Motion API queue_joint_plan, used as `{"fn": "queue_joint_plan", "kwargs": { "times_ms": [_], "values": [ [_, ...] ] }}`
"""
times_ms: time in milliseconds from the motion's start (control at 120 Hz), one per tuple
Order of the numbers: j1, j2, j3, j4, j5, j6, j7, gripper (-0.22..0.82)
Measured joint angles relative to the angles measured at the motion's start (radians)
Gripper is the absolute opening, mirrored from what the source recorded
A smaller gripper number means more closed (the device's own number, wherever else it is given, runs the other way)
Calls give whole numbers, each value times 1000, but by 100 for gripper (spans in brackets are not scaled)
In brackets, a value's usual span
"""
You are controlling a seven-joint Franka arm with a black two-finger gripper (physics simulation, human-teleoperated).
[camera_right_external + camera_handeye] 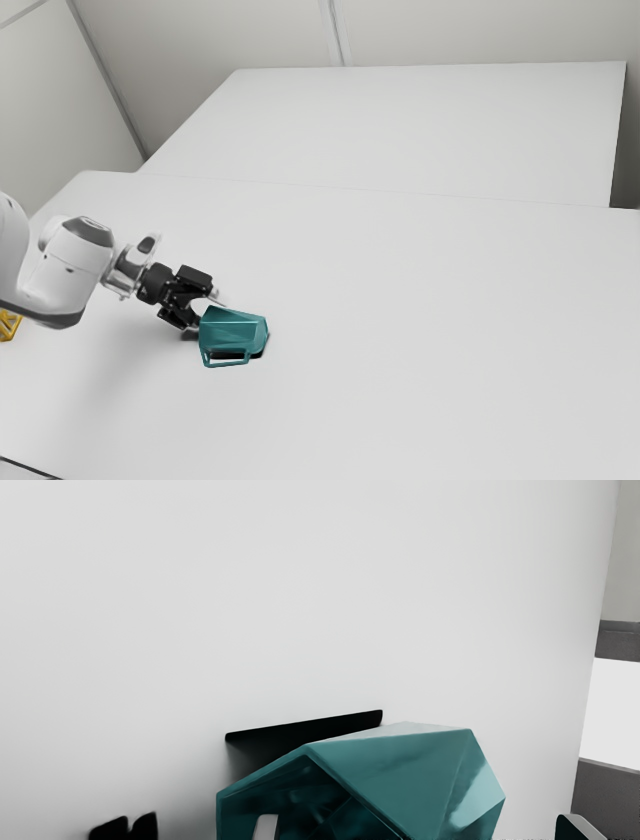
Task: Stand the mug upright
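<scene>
Nearest the camera, at the exterior view's left border, the white-and-grey arm (78, 262) reaches in over the table (430, 340). Below it in that view, cut by the same border, is a yellow object (8, 325), its form only partly visible. Next to the right, the black fingers (216, 295) are low over the table and stand wide apart. The teal mug (235, 328) comes next, lying on its side on the table, well in from the far edge and towards the far edge's left corner as the exterior view has it. Its handle (228, 362) points to the camera's side; its mouth faces the arm. In the wrist view, one of the fingers (266, 827) appears against the dark mouth, the other outside the mug, with a gap between it and the mug's outer wall. The wall on that side thus lies between the two, unclamped. Whether the first touches the mug cannot be told. Beyond the table's far edge, a second white surface (430, 120) extends towards the exterior view's right.
</scene>
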Motion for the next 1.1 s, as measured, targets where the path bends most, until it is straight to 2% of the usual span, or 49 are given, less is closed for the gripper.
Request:
{"fn": "queue_joint_plan", "kwargs": {
  "times_ms": [300,400,600,683,883,1100],
  "values": [
    [-16,-15,-1,-44,-47,0,85,58],
    [-20,-15,0,-44,-56,3,105,47],
    [-19,-22,0,-47,-73,-1,135,12],
    [-17,-31,-1,-47,-84,-8,144,3],
    [-20,-38,-2,-46,-117,-37,158,-10],
    [-26,-64,-7,-33,-130,-54,168,-15]
  ]
}}
